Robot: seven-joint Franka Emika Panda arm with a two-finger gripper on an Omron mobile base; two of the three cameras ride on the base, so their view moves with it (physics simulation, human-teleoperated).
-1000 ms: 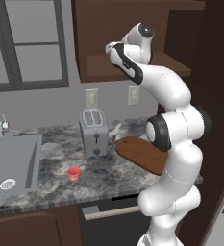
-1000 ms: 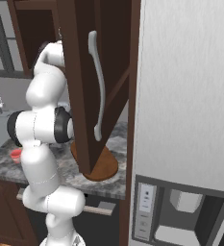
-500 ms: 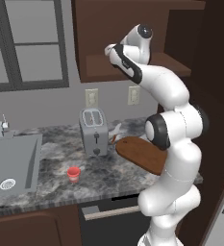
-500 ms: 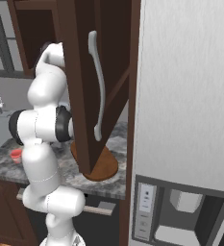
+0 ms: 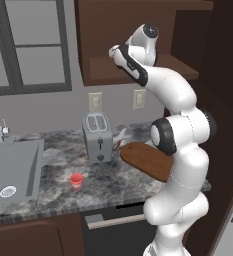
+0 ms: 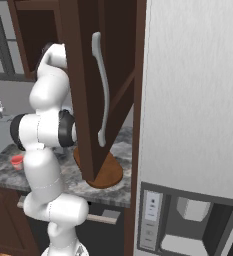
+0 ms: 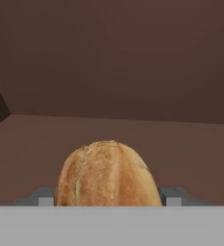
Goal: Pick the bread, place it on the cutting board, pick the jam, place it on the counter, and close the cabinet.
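Observation:
In the hand view the bread (image 7: 108, 175), a golden-brown round loaf, sits on the brown shelf of the cabinet (image 5: 118, 30). My gripper (image 7: 108, 198) has a grey fingertip pressed against each side of the loaf, shut on it. From the left base view, the arm reaches up with its hand (image 5: 119, 54) at the shelf edge. The cabinet door (image 6: 85, 75) stands open, showing its silver bar handle (image 6: 104, 90). On the counter (image 5: 53, 165) below lies the oval cutting board (image 5: 148, 161) (image 6: 110, 174). The small red cup (image 5: 77, 181) (image 6: 17, 161) stands on the counter nearer the sink.
A silver toaster (image 5: 98, 137) stands against the wall, left of the cutting board. The sink (image 5: 10, 172) with its faucet lies at the left. A tall grey fridge (image 6: 193, 100) rises right beside the open door. A window (image 5: 28, 45) is behind the sink.
The fingers have closed in on the bread. The arm's pose at the cabinet shelf is almost unchanged.

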